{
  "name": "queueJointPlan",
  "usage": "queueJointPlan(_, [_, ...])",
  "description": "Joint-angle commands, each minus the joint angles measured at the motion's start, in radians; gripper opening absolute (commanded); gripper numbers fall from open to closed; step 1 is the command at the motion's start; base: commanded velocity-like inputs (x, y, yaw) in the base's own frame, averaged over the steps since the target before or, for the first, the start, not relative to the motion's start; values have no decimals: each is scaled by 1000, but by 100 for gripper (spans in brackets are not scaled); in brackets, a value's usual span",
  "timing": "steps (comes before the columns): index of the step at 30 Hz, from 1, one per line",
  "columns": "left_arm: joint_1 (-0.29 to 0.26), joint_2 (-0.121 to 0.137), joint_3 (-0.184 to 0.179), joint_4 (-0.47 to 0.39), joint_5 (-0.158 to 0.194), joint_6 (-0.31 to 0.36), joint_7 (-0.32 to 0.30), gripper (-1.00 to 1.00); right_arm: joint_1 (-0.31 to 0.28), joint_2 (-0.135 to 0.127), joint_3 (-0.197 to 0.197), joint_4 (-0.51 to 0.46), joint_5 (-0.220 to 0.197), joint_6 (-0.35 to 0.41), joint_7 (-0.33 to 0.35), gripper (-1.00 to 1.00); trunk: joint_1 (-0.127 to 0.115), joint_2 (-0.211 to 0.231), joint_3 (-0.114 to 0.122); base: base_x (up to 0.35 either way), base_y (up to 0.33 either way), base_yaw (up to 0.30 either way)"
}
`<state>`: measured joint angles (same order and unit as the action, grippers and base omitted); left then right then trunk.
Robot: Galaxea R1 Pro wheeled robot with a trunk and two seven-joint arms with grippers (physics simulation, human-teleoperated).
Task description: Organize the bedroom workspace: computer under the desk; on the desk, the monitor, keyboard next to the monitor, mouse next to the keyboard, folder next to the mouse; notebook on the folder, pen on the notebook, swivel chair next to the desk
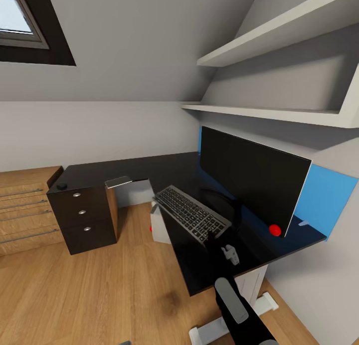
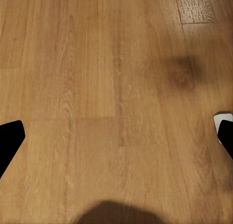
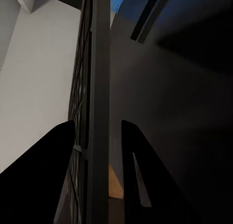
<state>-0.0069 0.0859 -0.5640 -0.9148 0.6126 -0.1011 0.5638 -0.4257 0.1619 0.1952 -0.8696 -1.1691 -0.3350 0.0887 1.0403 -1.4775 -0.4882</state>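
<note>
The black L-shaped desk [image 1: 149, 168] fills the middle of the head view. On it the monitor [image 1: 249, 180] stands at the right, its black screen facing me. The dark grey keyboard [image 1: 192, 213] lies in front of the monitor. My right gripper [image 1: 218, 234] reaches in from below and is shut on the keyboard's near end. In the right wrist view the keyboard [image 3: 92, 107] runs edge-on between the two fingers of that gripper [image 3: 97, 124]. The black mouse [image 1: 62, 186] sits on the desk's far left end. Under the desk stands the pale grey computer [image 1: 160, 228]. My left gripper [image 2: 116, 136] hangs open over the wood floor.
A light wood drawer unit [image 1: 25, 210] stands left of the desk's black drawers [image 1: 82, 213]. White shelves [image 1: 279, 41] hang above the monitor, and a blue wall panel [image 1: 326, 195] is behind it. A red ball [image 1: 274, 230] sits by the monitor's lower corner. Open plank floor [image 1: 75, 295] lies at the lower left.
</note>
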Motion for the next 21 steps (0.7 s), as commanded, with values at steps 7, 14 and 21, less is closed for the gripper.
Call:
queueJointPlan(7, [-1,2,-5,-1,10,-8,5,100,-1,2,3,21,-11,-17,-40,-100,0,-1,-1,0,0,0])
queueJointPlan(14, [-1,2,-6,-1,10,-9,5,100,-1,8,3,23,-13,-18,-121,-100,0,-1,-1,0,0,0])
queueJointPlan(21, [-1,2,-9,-2,10,-9,5,100,-1,13,3,23,-86,-18,-128,-100,0,-1,-1,0,0,0])
